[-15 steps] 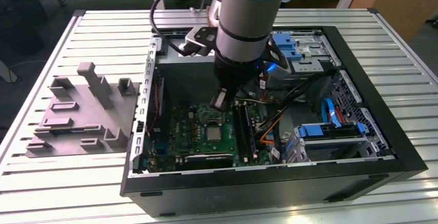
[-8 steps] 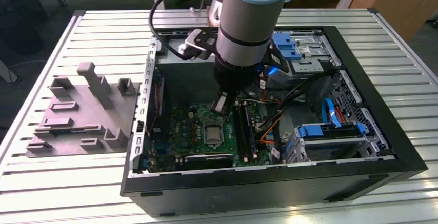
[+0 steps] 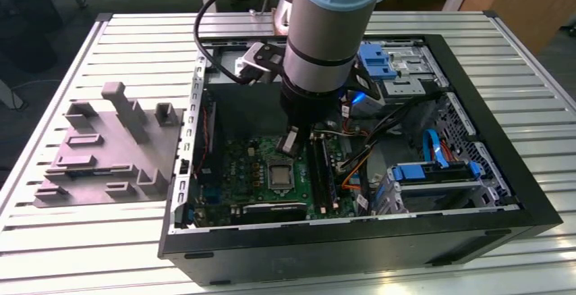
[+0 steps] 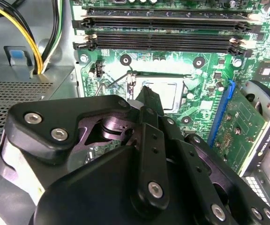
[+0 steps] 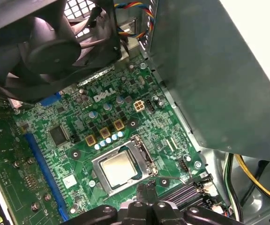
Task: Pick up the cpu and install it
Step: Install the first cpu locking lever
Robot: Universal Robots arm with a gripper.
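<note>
One cpu (image 5: 118,168) sits in the motherboard socket (image 5: 142,147).

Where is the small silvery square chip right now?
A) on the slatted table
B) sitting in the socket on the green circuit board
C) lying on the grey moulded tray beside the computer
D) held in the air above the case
B: in the first wrist view the small square chip with the pale silvery metal top lies inside the metal-framed socket on the green circuit board, just beyond the black gripper.
</note>
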